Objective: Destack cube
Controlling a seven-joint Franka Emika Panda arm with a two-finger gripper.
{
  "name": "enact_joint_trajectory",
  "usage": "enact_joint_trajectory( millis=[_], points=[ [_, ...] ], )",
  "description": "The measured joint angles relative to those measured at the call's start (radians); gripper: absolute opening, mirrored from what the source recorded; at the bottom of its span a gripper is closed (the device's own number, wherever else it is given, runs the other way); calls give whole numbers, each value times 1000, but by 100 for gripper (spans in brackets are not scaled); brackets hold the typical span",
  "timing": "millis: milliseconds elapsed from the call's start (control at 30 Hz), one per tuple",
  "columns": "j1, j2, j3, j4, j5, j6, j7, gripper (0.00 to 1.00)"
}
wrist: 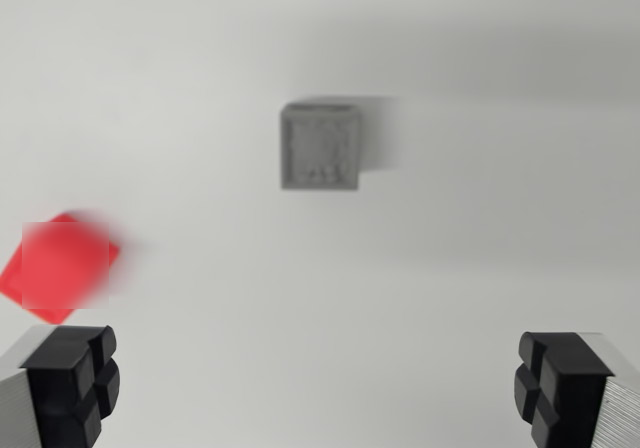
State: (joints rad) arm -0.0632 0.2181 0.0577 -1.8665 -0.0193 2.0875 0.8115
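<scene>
In the wrist view, a gray cube (pixel 320 148) sits on a white table (pixel 450 268). It looks blurry. A red cube (pixel 60 266) lies well to the left of the gray cube and lower in the picture, turned at a slant. The two cubes do not touch. The gripper (pixel 320 388) is below the gray cube. Its two black fingers (pixel 75 380) are spread wide apart and hold nothing.

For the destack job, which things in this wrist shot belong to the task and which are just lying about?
Task things:
- grey cube, apart on the surface
- red cube, at the wrist view's left, blurred
- claw, open, holding nothing

Lying about:
- nothing else; only the bare white table

No stack shows now.
</scene>
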Motion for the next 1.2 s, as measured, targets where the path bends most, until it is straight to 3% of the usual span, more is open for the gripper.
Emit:
enact_joint_trajectory(
  millis=[1200],
  points=[
    [0,-11,0,18,1,-30,-1,100]
  ],
)
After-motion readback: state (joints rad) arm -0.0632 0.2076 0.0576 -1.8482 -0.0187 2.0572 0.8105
